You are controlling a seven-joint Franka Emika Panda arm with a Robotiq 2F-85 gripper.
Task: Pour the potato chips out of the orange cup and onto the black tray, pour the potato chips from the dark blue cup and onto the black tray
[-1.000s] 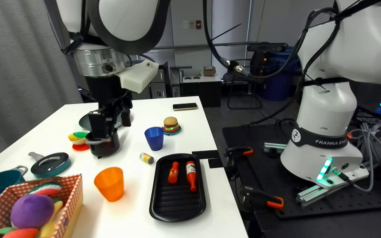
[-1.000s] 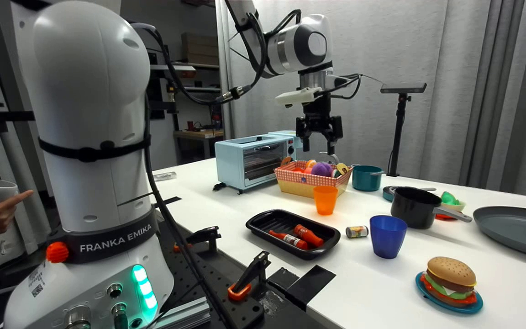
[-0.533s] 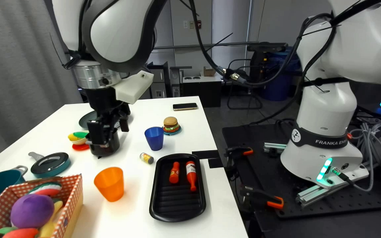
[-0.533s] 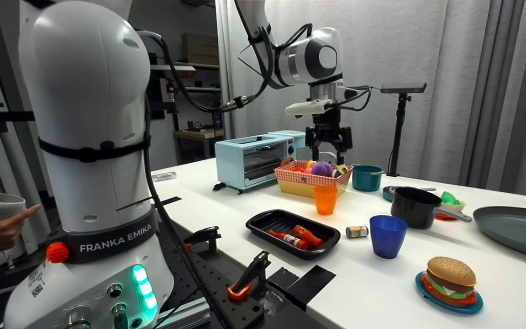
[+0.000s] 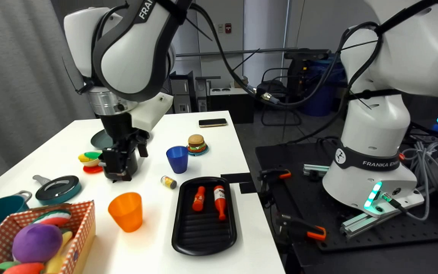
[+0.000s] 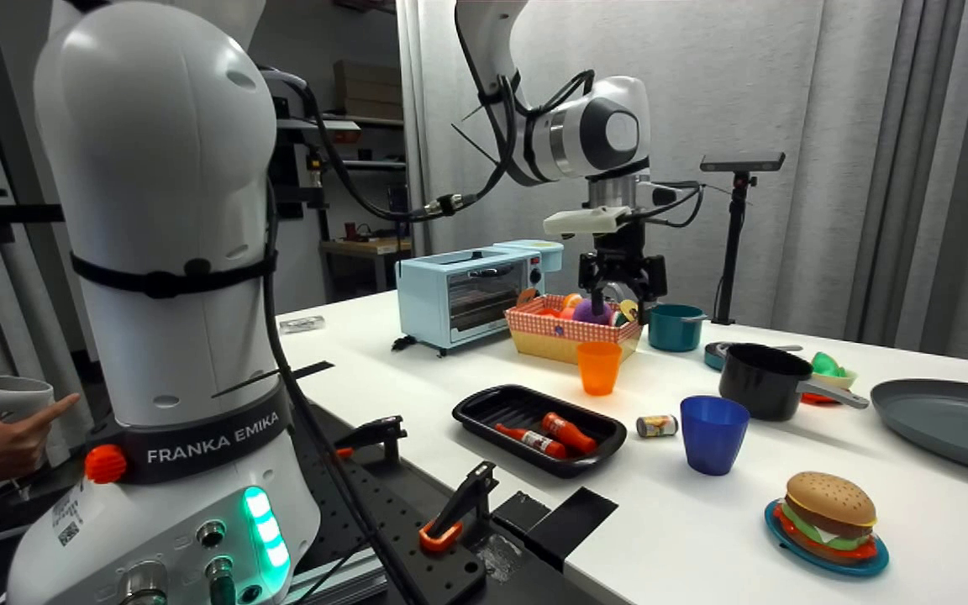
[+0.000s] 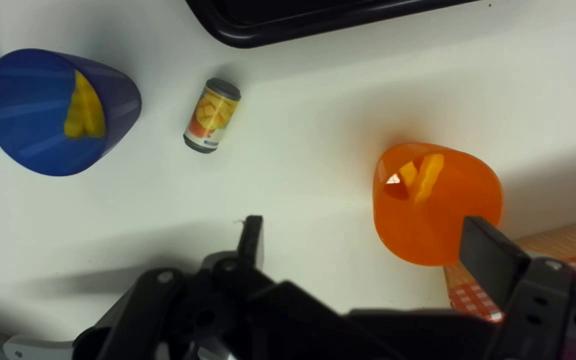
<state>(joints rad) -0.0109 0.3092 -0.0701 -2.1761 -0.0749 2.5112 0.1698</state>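
The orange cup (image 5: pixel 126 212) stands upright on the white table, also in an exterior view (image 6: pixel 599 368). In the wrist view (image 7: pixel 438 225) yellow chip pieces (image 7: pixel 428 175) lie inside it. The dark blue cup (image 5: pixel 177 160) stands upright, also in an exterior view (image 6: pixel 713 435); the wrist view (image 7: pixel 33 110) shows yellow pieces (image 7: pixel 85 112) in it. The black tray (image 5: pixel 203 239) holds two red bottles (image 5: pixel 200 198); its rim shows in the wrist view (image 7: pixel 268 34). My gripper (image 7: pixel 363 220) is open and empty above the table, its right finger overlapping the orange cup's image.
A checkered basket (image 5: pixel 89 228) of toy food stands beside the orange cup. A small can (image 5: pixel 169 182) lies between the cups and tray. A black pot (image 6: pixel 761 382), a toy burger (image 6: pixel 828 512) and a blue toaster oven (image 6: pixel 459 294) stand on the table.
My gripper has come down towards the table, moving right in an exterior view, and stays open. The cups and tray have not moved.
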